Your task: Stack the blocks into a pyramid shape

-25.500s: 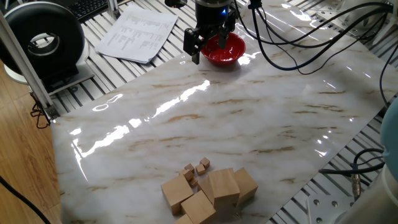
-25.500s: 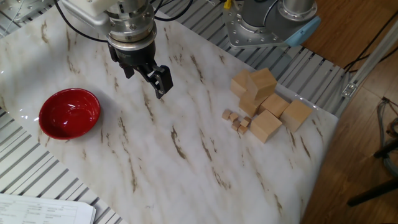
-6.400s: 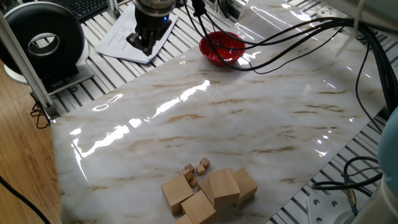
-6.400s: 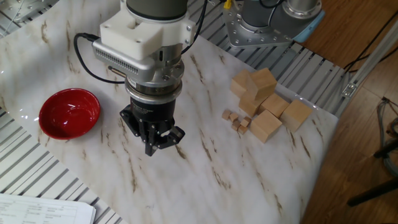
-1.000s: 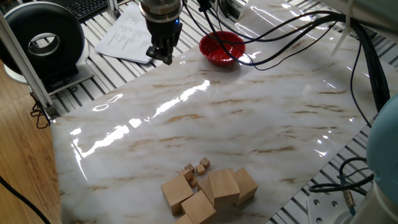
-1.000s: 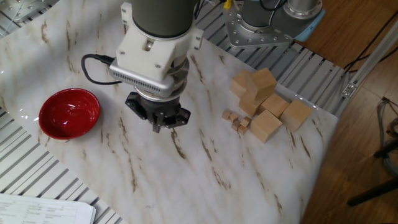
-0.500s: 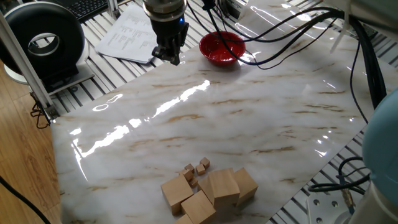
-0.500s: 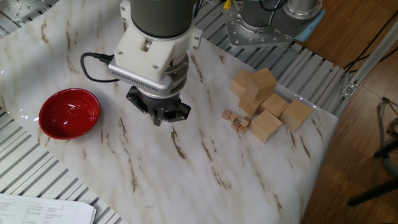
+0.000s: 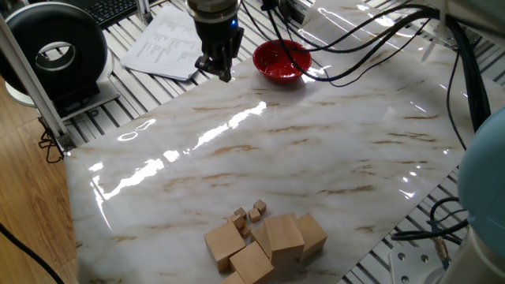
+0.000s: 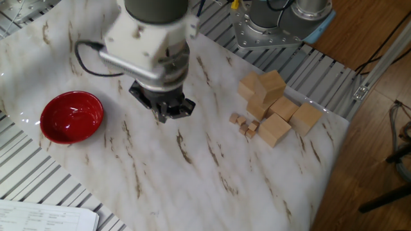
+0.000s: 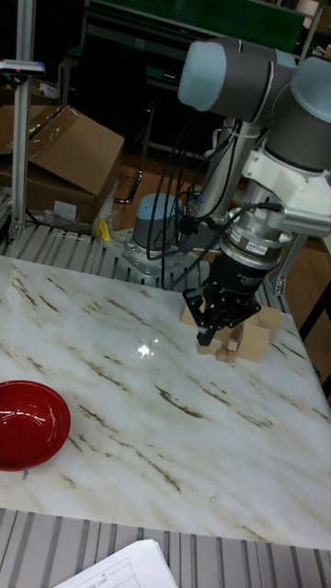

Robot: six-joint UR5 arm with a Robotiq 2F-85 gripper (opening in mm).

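Observation:
Several large tan wooden blocks (image 9: 264, 241) lie in a loose cluster at one corner of the marble table (image 9: 316, 150), one of them resting on top of the others (image 10: 271, 85). In the tall fixed view the blocks (image 11: 253, 338) sit just behind the arm. My gripper (image 9: 217, 69) hangs over the table's far side, well away from the cluster. It points down near the table's middle (image 10: 166, 114) and is closed with nothing between its fingers (image 11: 213, 338).
A red bowl (image 9: 282, 61) stands beside the gripper (image 10: 70, 115). Tiny wooden cubes (image 10: 246, 124) lie next to the big ones. Papers (image 9: 173, 39) and a black round device (image 9: 55, 51) sit off the table. Cables (image 9: 379, 39) trail over the far edge.
The gripper has shifted a little sideways and its wrist has turned slightly. The blocks have not moved.

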